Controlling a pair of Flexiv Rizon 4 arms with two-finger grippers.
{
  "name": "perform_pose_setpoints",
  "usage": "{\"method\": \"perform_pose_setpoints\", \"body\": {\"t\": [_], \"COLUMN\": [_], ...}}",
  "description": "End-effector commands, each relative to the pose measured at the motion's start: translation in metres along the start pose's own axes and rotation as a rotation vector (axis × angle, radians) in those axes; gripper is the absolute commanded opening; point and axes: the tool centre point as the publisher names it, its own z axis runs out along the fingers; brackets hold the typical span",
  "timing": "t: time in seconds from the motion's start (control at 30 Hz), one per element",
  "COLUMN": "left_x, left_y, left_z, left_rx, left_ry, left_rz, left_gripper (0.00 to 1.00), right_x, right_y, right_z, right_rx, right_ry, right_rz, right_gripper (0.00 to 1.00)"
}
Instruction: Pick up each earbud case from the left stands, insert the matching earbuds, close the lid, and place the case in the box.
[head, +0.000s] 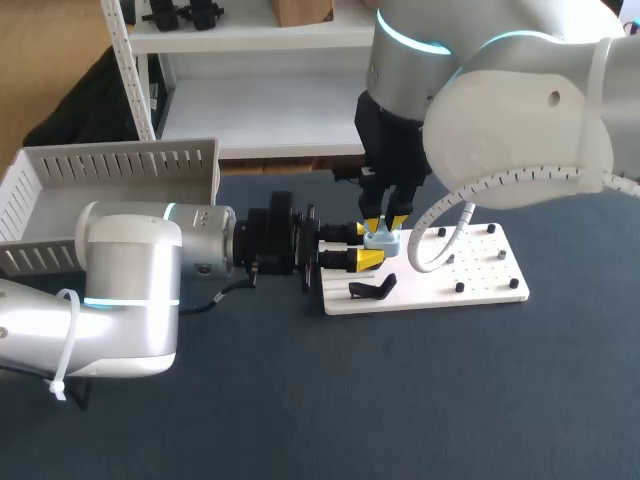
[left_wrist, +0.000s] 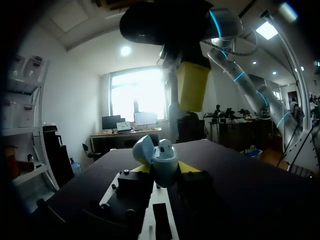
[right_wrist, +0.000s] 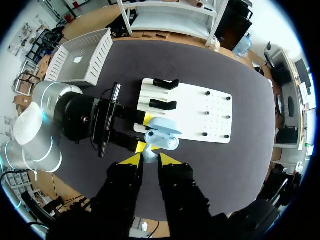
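Left arm (head: 130, 290) and right arm (head: 520, 120): smooth white and silver shells, glowing cyan rings at joints. Black left claw (head: 368, 246) and right claw (head: 386, 224), yellow-tipped. White ribbed cable (head: 458, 232) hangs from the right arm.

From above, light falls soft and even on the dark table (head: 300, 400). My white left arm (head: 130, 290) and right arm (head: 520, 110) catch it brightly, with small glints.

My left wrist view is backlit. A window and ceiling lamps ahead glare white, so the black parts of my left pincer (left_wrist: 166, 170) sink to near-black silhouettes. Only the pale case (left_wrist: 162, 160) keeps a dull sheen.

My right wrist view is bright and even. The white board shines there, and straight lines bow toward the black rim.
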Motion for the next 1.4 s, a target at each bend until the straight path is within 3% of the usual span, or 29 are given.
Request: {"method": "perform_pose_setpoints", "body": {"t": [0.03, 1.4], "left_x": [0.000, 0.000], "left_y": [-0.002, -0.002], "left_z": [0.001, 0.001], "left_rx": [-0.007, -0.007], "left_ry": [0.000, 0.000], "left_rz": [0.001, 0.001], "left_gripper": [0.00, 0.00], "right_x": [-0.001, -0.006], "right_y": [-0.001, -0.006], "right_z": [0.004, 0.016], "right_rx": [-0.002, -0.003], "right_ry": [-0.005, 0.005], "right_rz": [0.003, 0.018], "right_gripper": [0.00, 0.00]}}
